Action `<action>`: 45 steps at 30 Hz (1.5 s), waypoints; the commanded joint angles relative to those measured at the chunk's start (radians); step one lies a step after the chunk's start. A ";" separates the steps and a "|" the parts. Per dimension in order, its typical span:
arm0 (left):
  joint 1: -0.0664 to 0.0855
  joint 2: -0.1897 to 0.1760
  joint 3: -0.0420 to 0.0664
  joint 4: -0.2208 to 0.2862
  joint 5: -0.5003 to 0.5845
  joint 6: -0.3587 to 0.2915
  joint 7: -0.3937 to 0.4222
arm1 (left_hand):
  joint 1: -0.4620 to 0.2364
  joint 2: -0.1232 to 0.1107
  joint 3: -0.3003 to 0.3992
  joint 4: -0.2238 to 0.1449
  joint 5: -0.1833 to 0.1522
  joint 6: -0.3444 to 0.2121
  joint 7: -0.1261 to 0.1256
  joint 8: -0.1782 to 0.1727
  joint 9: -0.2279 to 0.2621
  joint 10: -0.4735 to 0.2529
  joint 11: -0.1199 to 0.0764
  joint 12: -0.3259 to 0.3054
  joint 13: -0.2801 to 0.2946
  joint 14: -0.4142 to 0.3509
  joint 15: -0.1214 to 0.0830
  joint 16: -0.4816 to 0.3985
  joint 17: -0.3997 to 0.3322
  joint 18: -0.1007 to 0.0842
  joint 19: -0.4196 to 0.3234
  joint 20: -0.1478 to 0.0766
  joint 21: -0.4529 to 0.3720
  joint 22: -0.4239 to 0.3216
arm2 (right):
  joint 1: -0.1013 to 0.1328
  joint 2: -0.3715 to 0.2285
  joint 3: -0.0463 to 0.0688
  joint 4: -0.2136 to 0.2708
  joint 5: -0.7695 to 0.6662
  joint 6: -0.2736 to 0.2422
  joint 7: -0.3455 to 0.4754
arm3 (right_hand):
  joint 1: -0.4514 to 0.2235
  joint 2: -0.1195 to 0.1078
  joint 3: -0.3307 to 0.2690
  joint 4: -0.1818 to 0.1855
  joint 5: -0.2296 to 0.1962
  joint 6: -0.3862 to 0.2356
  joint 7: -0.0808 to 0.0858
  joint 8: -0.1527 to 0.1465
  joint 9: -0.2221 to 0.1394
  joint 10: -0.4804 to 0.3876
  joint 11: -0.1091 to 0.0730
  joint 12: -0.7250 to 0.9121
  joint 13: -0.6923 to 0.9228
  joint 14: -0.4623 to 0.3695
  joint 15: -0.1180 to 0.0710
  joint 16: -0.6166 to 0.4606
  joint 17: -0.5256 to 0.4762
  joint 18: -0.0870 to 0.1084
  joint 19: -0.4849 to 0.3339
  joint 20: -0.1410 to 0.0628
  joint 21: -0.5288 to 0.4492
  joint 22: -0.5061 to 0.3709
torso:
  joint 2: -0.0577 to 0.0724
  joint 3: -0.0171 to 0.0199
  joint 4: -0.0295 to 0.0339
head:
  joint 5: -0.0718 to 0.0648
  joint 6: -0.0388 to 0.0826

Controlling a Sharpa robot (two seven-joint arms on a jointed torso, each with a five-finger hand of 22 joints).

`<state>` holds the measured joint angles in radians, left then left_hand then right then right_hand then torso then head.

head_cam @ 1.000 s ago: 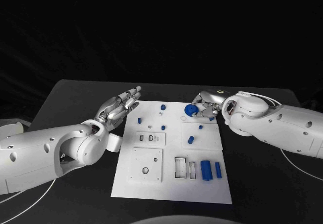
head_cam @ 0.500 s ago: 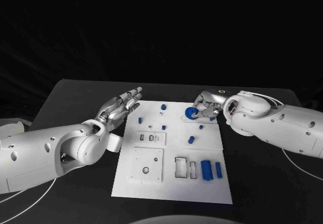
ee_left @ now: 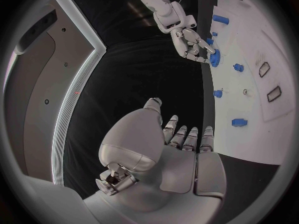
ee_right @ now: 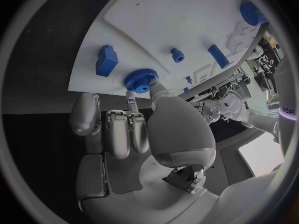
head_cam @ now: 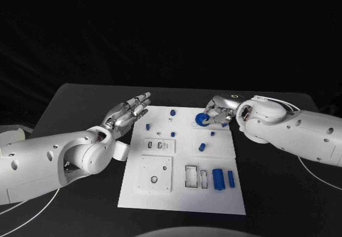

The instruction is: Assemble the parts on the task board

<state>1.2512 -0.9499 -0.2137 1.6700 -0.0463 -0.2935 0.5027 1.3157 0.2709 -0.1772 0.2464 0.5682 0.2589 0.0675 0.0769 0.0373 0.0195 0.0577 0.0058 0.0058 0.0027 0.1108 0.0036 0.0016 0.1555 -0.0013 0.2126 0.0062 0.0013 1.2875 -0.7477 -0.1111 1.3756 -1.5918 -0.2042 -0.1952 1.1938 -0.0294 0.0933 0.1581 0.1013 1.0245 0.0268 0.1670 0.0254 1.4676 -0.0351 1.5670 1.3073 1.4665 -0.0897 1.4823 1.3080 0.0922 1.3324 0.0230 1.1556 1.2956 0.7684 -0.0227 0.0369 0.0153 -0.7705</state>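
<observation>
Your right hand [head_cam: 218, 112] has its fingertips [ee_right: 152, 87] on a blue gear [head_cam: 202, 118] at the far end of the task board [head_cam: 182, 197]. The wrist view shows the gear pinched between the thumb and 1 finger, its flat face low over the white plate near the board's edge; whether it touches the plate you cannot tell. The other fingers curl in beside it. A blue block [ee_right: 106, 60] lies on the board just past those curled fingers, and a small blue peg [ee_right: 178, 55] lies farther out. Your left hand [head_cam: 127, 114] hovers at the board's left edge, fingers straight and close together, holding nothing.
</observation>
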 commanded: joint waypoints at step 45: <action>-0.001 -0.006 -0.001 -0.003 -0.001 0.026 0.006 | 0.013 -0.001 0.007 -0.011 0.011 -0.002 0.003 0.006 0.000 0.007 0.013 0.002 0.003 -0.003 0.012 -0.004 -0.002 0.014 0.001 0.009 -0.006 -0.001 | 0.051 0.107 -0.011 0.078 0.020 0.031 -0.013 | 0.028 -0.053 0.113 -0.041 0.500 0.079 0.007 0.023 0.410 0.103 -0.010 0.004 0.263 0.086 -0.009 0.032 0.211 -0.004 0.038 -0.008 0.038 0.059 | 0.000 -0.0011 0.0024 | -0.008 -0.009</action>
<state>1.2506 -0.9582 -0.2146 1.6677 -0.0460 -0.2893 0.4989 1.3196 0.2669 -0.1719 0.2410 0.5747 0.2589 0.0675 0.0769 0.0373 0.0269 0.0650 0.0059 0.0075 -0.0008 0.1142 0.0036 0.0011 0.1556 -0.0013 0.2126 0.0062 0.0015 1.3391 -0.6460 -0.1222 1.4605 -1.5606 -0.2037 -0.1916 1.2248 -0.0861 0.2021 0.1173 0.6060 1.0236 0.0528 0.1195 0.0243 1.4644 -0.0452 1.5669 1.3078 1.4664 -0.0970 1.5113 1.3075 0.0921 1.3630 0.0144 1.1905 1.3077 0.7683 -0.0243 0.0375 0.0105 -0.7819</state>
